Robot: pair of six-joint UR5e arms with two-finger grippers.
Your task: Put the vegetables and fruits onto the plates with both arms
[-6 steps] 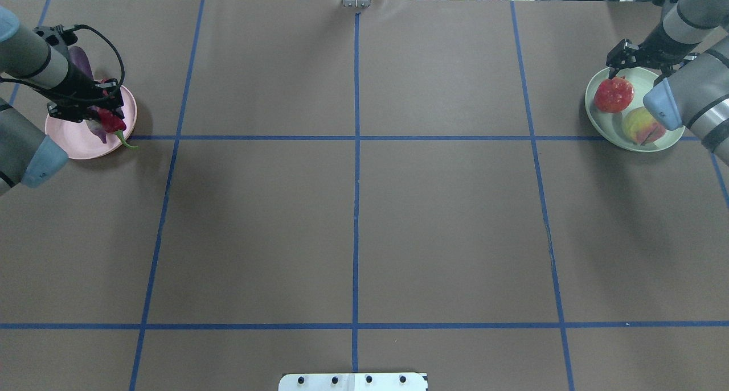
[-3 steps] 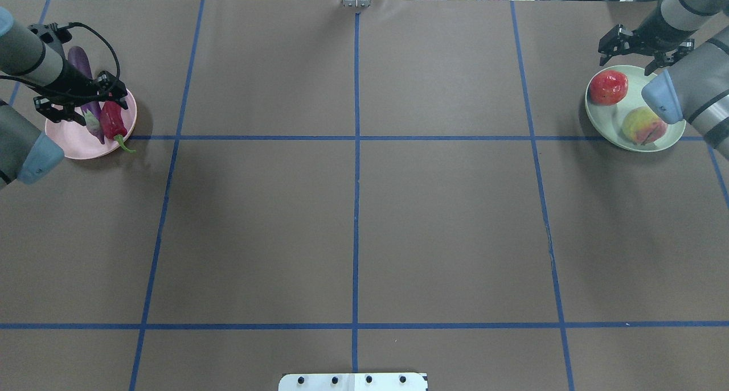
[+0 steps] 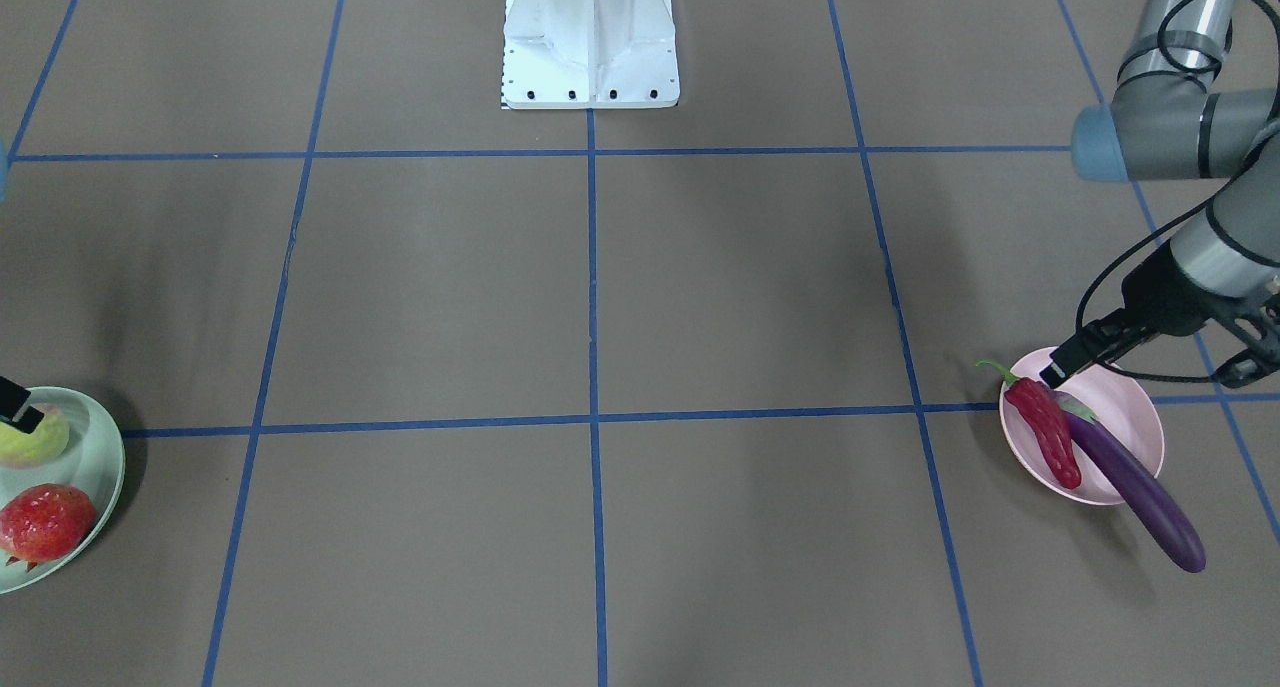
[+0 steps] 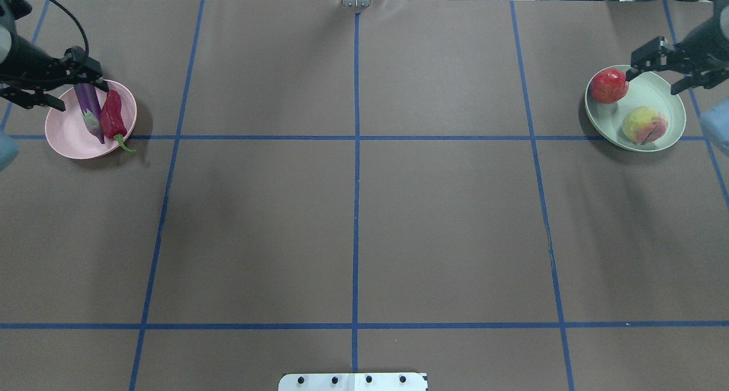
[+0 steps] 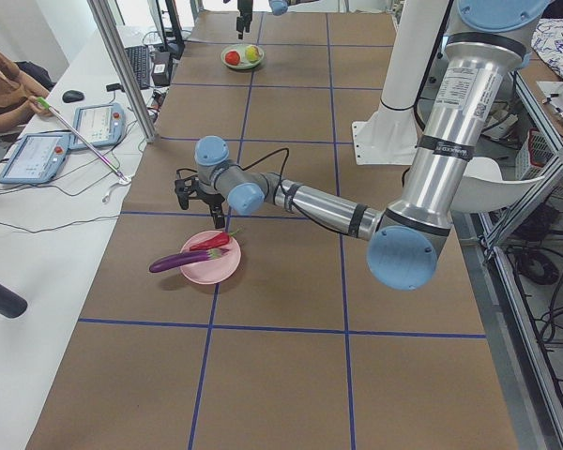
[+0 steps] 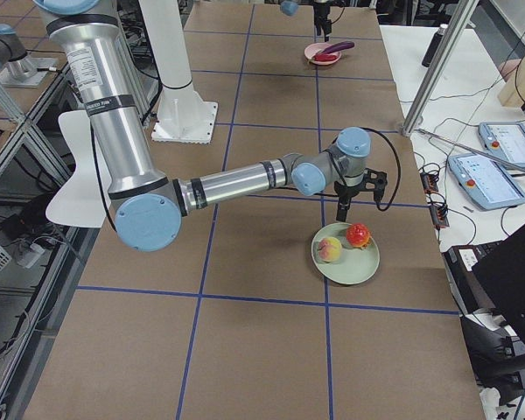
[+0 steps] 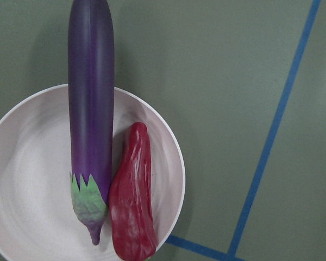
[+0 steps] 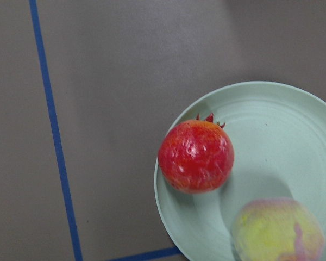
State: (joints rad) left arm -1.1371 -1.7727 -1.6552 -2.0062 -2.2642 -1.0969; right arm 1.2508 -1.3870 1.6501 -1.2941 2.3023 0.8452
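Pink plate [image 4: 67,139] — eggplant [image 4: 88,102], far end overhanging the rim; chili [image 4: 113,115] touching alongside.
Green plate [image 4: 652,94] — pomegranate [image 4: 608,86] at the rim, peach [image 4: 644,124] just apart.
Left tool [image 4: 57,88], right tool [image 4: 655,75]: both spread, empty, over their plates. This is plain in the overhead view; the wrist views show neither tool.

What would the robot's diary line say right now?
left tool open, empty | right tool open, empty | eggplant, chili on pink plate | pomegranate, peach on green plate | all placed
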